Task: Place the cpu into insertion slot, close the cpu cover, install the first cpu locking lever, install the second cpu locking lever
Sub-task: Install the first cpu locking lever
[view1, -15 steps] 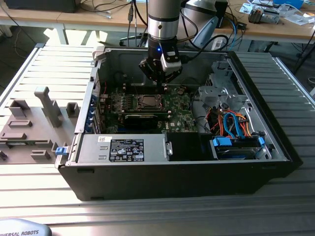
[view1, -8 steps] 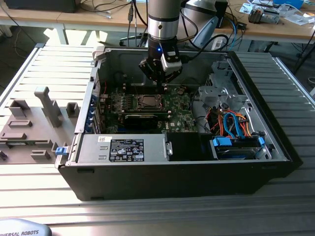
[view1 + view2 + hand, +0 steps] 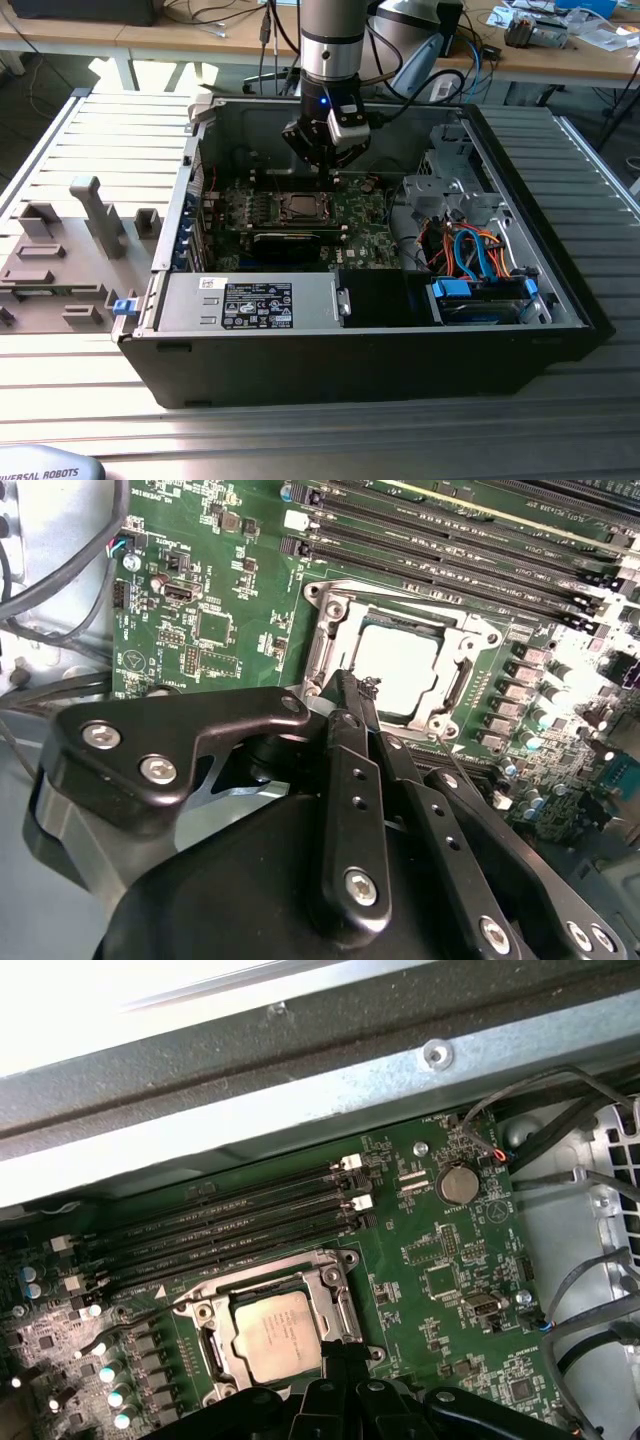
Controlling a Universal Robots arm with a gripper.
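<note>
Cpu (image 3: 398,668) sits in the slot (image 3: 298,208) at the exterior view's centre, cover (image 3: 325,645) shut over it, just in front of the pressed-together pincer (image 3: 350,695). Slatted metal surface (image 3: 80,400) carries the case (image 3: 350,360); desks (image 3: 200,40) stand behind.

Gripper (image 3: 352,695) body covers near edge of insertion slot (image 3: 400,665) in second wrist view; slot's lower rim hidden behind black linkage. In first wrist view, same gripper (image 3: 335,1360) cut off by picture edge, masking slot (image 3: 275,1335) rim nearest it. Jaws closed. In exterior view, cpu (image 3: 299,207) too small to tell seating; locking levers beside slot too small to make out.
</note>
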